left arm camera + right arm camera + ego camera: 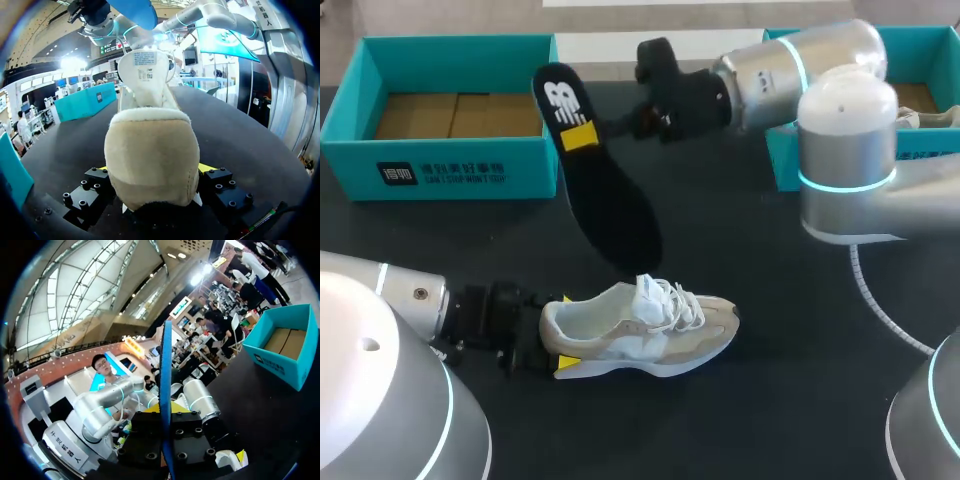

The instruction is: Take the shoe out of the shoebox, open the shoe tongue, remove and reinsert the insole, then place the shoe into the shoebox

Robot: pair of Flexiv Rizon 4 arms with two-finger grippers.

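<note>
Left gripper (560, 333) clamped the heel of one beige-and-white sneaker (655, 330); right gripper (582, 136) pinched one black foam insole (610, 210) aloft; two teal cardboard shoeboxes (450, 165) (782, 160) stood behind.

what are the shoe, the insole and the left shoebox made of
The shoe seems to be beige suede with white textile panels, matte and fuzzy at the heel. The insole is probably black foam, matte and thin. The left shoebox is likely teal cardboard; brown board shows inside.
</note>
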